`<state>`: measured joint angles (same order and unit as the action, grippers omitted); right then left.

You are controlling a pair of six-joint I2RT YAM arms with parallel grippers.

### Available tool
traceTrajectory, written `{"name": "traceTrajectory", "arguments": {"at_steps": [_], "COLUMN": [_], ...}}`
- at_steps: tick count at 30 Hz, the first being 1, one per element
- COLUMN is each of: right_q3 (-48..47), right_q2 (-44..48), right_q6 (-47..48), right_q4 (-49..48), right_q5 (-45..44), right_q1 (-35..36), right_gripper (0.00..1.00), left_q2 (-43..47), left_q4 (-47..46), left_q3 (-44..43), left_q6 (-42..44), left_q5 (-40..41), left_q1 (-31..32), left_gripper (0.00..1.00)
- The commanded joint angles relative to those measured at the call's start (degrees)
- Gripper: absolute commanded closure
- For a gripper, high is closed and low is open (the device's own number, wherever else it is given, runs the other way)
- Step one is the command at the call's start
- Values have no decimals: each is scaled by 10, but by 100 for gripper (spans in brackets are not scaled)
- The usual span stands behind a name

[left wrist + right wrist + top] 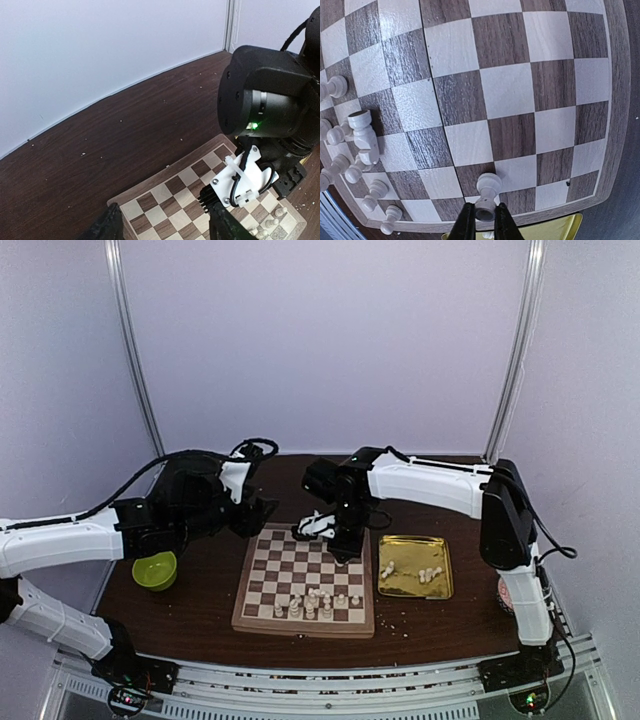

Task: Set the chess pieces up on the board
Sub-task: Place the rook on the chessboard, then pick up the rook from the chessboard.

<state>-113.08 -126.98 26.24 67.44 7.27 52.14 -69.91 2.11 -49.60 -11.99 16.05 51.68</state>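
The wooden checkered board [272, 565] lies in the middle of the table. Several cream chess pieces [315, 602] stand along its near rows, and a few more [428, 575] lie in the gold tray [400, 585]. My right gripper [485, 220] hangs over the board's right part, shut on one cream pawn [487, 192] that points base-down toward the squares [510, 90]. More pieces [362, 135] crowd the board's edge in that view, one lying on its side. My left gripper [165, 232] hovers open over the board's far left corner [165, 210] with nothing between its fingers.
A green bowl [155, 570] sits left of the board. The right arm's wrist [270, 100] fills the right side of the left wrist view, close to my left gripper. Pale crumbs dot the dark tabletop [100, 150]. A red-and-white object [505, 592] sits by the right arm's base.
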Motion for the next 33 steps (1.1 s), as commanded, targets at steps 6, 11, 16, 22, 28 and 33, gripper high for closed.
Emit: {"name": "traceTrajectory", "arguments": {"at_steps": [6,11,16,22,28,33], "right_q3": [3,27,84,226,407,418], "right_q2": [3,58,143,297,429,448], "right_q6": [-13,-15,-15,-6,-9,-13], "right_q4": [13,12,-4,-78,-210,-229], "right_q5": [8,59,108,162,204,212], "right_q1": [-4,-23,-65,-141,-211,-251], "right_gripper": [81,77,76,75,72,72], "left_q2": [-28,-37,-97,-200,-319,-430], "left_q4": [40,97,175,247,302,390], "left_q3": [-29,-60,-134,-254,-374,-498], "left_q6": [19,44,86,115,143,169], "left_q5": [-33,-86,-154,-261,-281,-267], "left_q1": [-9,-31,-44,-44,-19,6], "left_gripper": [40,39,39,46,50,52]}}
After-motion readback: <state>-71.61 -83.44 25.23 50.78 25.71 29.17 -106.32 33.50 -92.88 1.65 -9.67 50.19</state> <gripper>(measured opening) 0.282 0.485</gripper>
